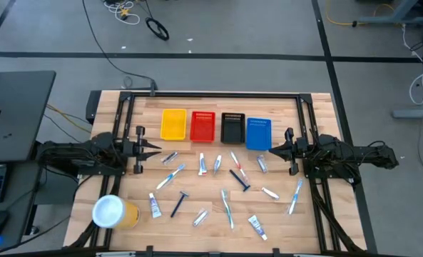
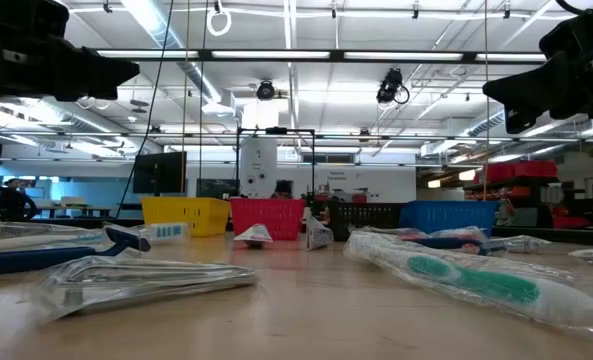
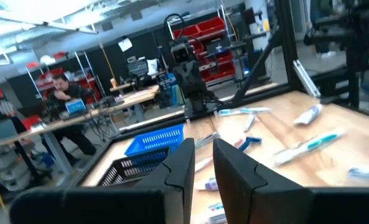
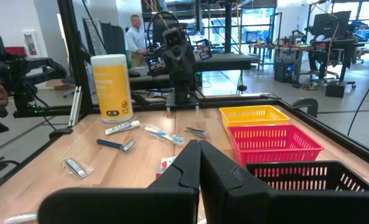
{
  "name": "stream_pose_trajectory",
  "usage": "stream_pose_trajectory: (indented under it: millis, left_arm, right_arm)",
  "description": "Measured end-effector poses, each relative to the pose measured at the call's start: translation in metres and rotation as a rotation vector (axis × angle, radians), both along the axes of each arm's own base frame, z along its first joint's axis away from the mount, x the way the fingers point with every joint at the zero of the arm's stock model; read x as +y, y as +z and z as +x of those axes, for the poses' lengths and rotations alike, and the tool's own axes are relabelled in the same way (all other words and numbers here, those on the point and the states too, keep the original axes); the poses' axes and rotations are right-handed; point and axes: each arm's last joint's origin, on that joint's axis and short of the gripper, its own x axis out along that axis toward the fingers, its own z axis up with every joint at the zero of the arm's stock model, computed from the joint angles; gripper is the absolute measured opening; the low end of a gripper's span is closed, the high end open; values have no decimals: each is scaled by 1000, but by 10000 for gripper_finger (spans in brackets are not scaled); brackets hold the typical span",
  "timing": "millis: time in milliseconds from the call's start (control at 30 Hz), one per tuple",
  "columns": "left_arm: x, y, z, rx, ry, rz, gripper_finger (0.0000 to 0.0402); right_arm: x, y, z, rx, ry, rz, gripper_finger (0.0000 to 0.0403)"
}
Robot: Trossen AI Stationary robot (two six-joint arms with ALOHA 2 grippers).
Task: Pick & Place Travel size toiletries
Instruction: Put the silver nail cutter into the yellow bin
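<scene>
Progress judged at nil: none of the travel size toiletries (image 1: 218,187) seen inside any container. Scattered loose across the middle and near part of the bench (image 1: 318,214), all lying flat: toothbrushes such as one at the right side (image 1: 295,196) and one near centre (image 1: 227,208), a dark blue razor (image 1: 179,202), another dark razor (image 1: 240,179), small white tubes (image 1: 155,206) and (image 1: 257,226), silvery packets (image 1: 200,217). Lined up along the far edge and, from the high view, apparently holding nothing: yellow bin (image 1: 173,124), red bin (image 1: 202,126), black bin (image 1: 232,128), blue bin (image 1: 258,133). Standing apart at the near left corner: yellow cup with white lid (image 1: 114,211), not counted among the items. Left hand (image 1: 154,148) moving slowly at the left edge of the bench, raised clear of the surface, fingers nearly together with a narrow gap, gripping nothing. Right hand (image 1: 273,149) parked opposite at the right edge just beside the blue bin, fingers pressed together, likewise carrying nothing. Neither hand touching any item. Remaining, by this reading: every pick and every placement, roughly fourteen pieces in all. Destination for each kind not determinable from the views.
</scene>
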Motion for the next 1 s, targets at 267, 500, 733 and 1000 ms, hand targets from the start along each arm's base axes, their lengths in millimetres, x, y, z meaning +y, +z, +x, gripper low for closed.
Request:
stream_pose_trajectory:
  millis: [267,500,733,1000]
  left_arm:
    - [0,2,0,-26,-15,-166,67]
    - [1,3,0,-34,1,-335,66]
    - [7,-2,4,-10,212,-382,70]
    - [10,-11,14,72,322,-387,123]
  right_arm:
    - [0,0,0,0,0,0,6]
    - [0,0,0,0,0,0,6]
    - [0,0,0,0,0,0,6]
    - [0,0,0,0,0,0,6]
